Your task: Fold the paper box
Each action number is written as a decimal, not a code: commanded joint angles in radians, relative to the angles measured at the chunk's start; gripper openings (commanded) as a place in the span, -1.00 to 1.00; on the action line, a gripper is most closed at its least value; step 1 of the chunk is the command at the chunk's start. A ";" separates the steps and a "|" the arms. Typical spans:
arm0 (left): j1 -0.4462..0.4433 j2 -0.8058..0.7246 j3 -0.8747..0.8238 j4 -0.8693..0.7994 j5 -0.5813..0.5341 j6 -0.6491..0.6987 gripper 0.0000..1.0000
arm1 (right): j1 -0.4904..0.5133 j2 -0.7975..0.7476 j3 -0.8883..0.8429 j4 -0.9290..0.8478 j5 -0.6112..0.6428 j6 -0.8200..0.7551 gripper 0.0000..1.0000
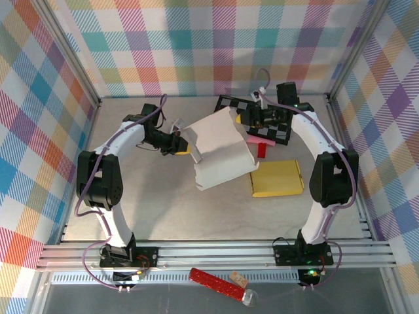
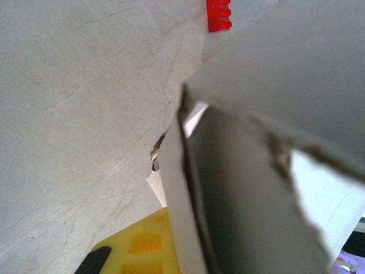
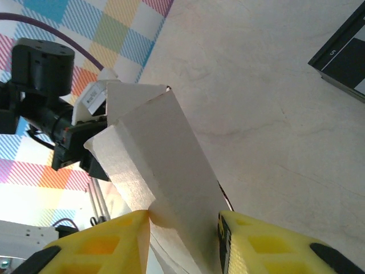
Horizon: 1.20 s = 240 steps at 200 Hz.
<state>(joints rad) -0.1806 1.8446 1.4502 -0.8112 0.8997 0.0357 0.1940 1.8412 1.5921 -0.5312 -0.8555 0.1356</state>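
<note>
**Op:** Where is the paper box?

**Note:** Your paper box [image 1: 221, 152] sits mid-table [image 1: 150, 209], between the two arms. It is part-formed, in creased grey-white card. Several panels stand up and tilt, and one broad face slopes toward the near edge.

**Op:** Left side?

**Note:** Your left gripper [image 1: 181, 141] is at the box's left edge, closed down on a thin flap. In the left wrist view the card's edge runs right beside the yellow finger [image 2: 140, 251]. The card hides the other finger.

**Op:** Right side?

**Note:** Your right gripper [image 3: 185, 220] stands partway closed around a folded wall of the box. Both yellow fingers [image 3: 108, 248] touch the card, one on each face. From above, this gripper meets the box at its far right corner.

**Op:** Anything else down there?

**Note:** A flat yellow pad [image 1: 277, 178] lies just beside the box's near right corner. A red brick [image 1: 262, 150] lies between that pad and the checkered board [image 1: 258, 111] at the back. A red strip [image 1: 216, 282] lies in front of the arm bases, off the table.
</note>
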 commanded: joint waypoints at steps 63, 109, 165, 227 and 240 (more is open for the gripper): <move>0.009 -0.036 0.025 -0.017 0.036 0.039 -1.00 | 0.043 -0.034 0.037 -0.070 0.088 -0.091 -0.18; 0.012 -0.033 0.021 -0.002 0.074 0.022 -1.00 | -0.012 -0.026 0.014 -0.031 -0.080 -0.028 -0.16; 0.016 -0.017 0.039 -0.001 0.100 0.004 -1.00 | -0.069 -0.060 -0.050 -0.015 -0.195 -0.011 -0.06; 0.023 -0.012 0.035 0.010 0.109 -0.006 -1.00 | -0.100 -0.103 -0.154 0.055 -0.203 0.019 -0.17; 0.021 -0.010 0.037 0.009 0.111 -0.007 -1.00 | -0.099 -0.100 -0.153 0.051 -0.192 0.011 -0.16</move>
<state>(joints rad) -0.1726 1.8446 1.4574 -0.8097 0.9615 0.0372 0.0975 1.7679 1.4460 -0.5087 -1.0157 0.1528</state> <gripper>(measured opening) 0.050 0.417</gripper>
